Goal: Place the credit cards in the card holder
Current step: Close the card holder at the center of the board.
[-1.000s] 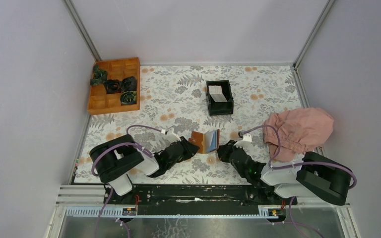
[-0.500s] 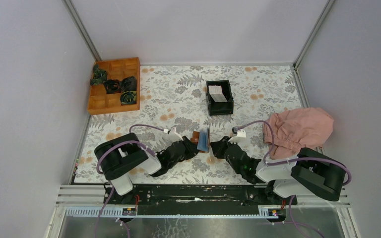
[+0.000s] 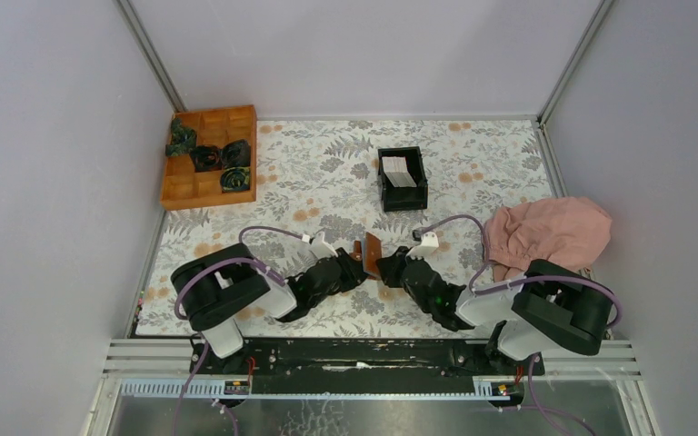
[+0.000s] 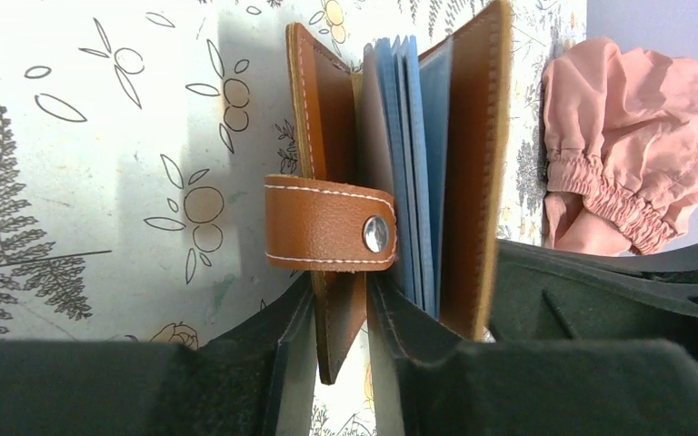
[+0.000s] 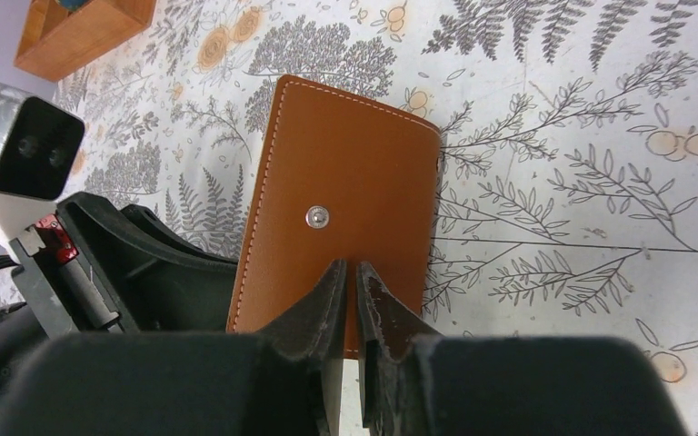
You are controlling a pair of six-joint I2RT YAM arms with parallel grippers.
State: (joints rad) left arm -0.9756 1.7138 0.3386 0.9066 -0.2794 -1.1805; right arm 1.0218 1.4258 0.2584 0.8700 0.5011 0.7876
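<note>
Card holder (image 5: 345, 200) is looking like tan leather or faux leather: smooth, semi-matt, white stitching along the edges. Snap stud (image 4: 375, 234) on its strap is shining, polished metal. Inner sleeves (image 4: 409, 154) are reading as smooth blue plastic with a slight sheen. Left tool (image 4: 341, 318) and right tool (image 5: 350, 272) are showing matt black fingers, faintly grainy. Surface (image 3: 318, 163) is wearing a matt floral print. Pink cloth (image 3: 550, 232) is looking thin and crinkled. Tray (image 3: 202, 189) is looking like orange wood. Box (image 3: 403, 203) is reading as matt black plastic, credit cards (image 3: 399, 171) inside looking white and matt.
</note>
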